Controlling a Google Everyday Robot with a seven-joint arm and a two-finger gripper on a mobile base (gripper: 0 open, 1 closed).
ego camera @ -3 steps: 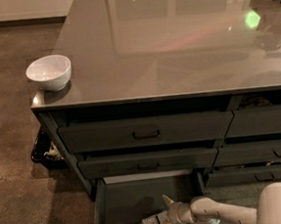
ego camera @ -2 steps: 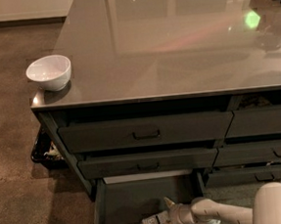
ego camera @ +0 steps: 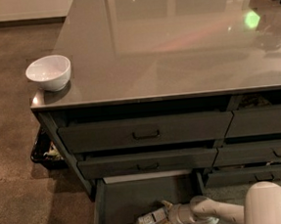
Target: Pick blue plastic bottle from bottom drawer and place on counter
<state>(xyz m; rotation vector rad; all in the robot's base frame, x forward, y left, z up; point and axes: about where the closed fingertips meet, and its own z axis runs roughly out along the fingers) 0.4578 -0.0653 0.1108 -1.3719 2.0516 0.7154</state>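
Observation:
The blue plastic bottle (ego camera: 149, 220) lies on its side in the open bottom drawer (ego camera: 126, 198), white cap pointing left. My gripper (ego camera: 164, 215) reaches in from the right, low in the drawer. It is open, with one yellowish finger (ego camera: 166, 203) behind the bottle's base end and the other in front, so the jaws straddle it. The bottle rests on the drawer floor. The counter (ego camera: 164, 48) stretches above, glossy and dark.
A white bowl (ego camera: 48, 72) stands at the counter's front left corner. Two shut handled drawers (ego camera: 144, 131) sit above the open one. The right-stack drawers (ego camera: 262, 123) are to the right. A black basket (ego camera: 44, 151) is on the floor to the left. My white arm (ego camera: 271, 205) fills the bottom right.
My gripper has moved down in the drawer, so its fingers now straddle the bottle's base end. The bottle has hardly moved.

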